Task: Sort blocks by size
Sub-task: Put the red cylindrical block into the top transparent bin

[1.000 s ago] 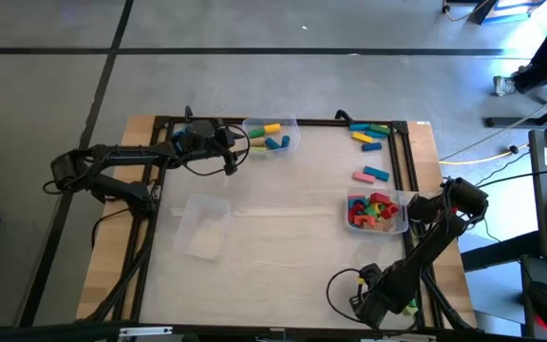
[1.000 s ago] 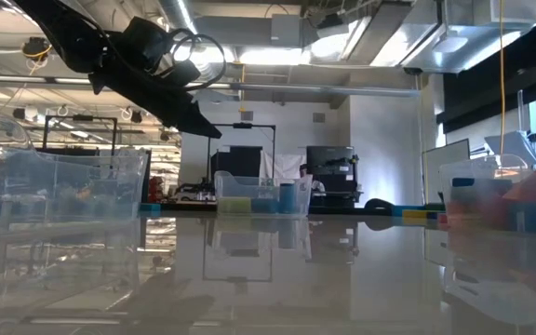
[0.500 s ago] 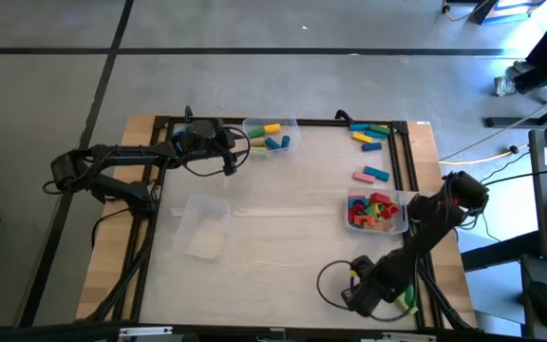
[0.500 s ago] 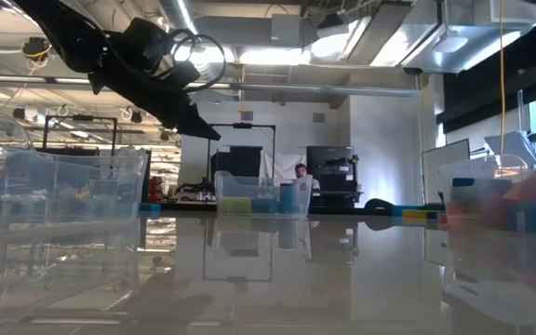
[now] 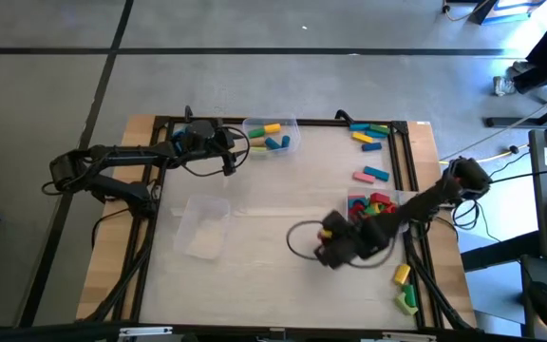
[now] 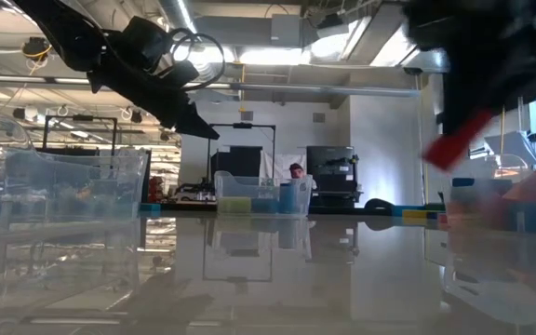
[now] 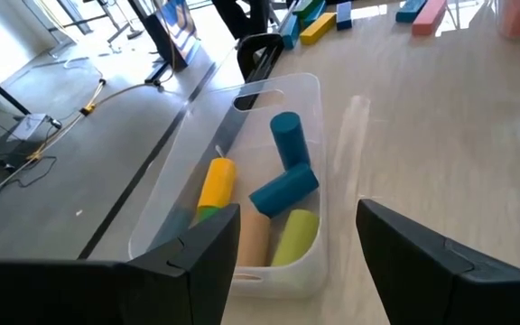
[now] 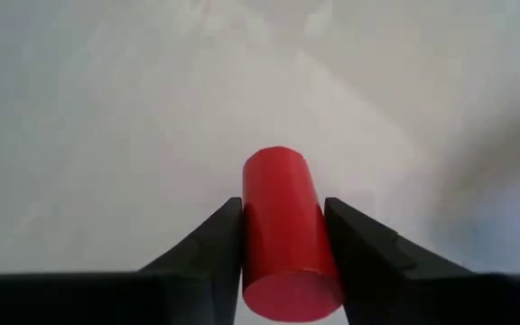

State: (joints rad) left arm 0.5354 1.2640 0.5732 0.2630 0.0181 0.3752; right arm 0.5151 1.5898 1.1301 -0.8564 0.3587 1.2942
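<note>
My right gripper hangs over the table's middle right, shut on a red cylinder block, which also shows blurred in the low view. A clear bin beside it holds several small blocks, mostly red. My left gripper stands open and holds nothing at the far left, just short of a clear bin. Yellow, blue and green cylinder blocks lie in that bin. Loose bar blocks lie at the far right, with two more nearer. My right gripper pinches the red cylinder's round wall between its two fingers, one on each side. The cylinder lies along the fingers, and its far end sticks out past the fingertips. The fingers slant downward. The block is lifted clear of the table.
An empty clear bin lies at the near left. A yellow piece and a green piece sit by the near right edge. A dark frame runs along the table's sides. Bare tabletop lies in the middle.
My right gripper has swung from the near right corner up and toward the table's middle, mostly in the last half second. Its wrist turned, and it carried the red cylinder into the low view. My left arm has kept still.
</note>
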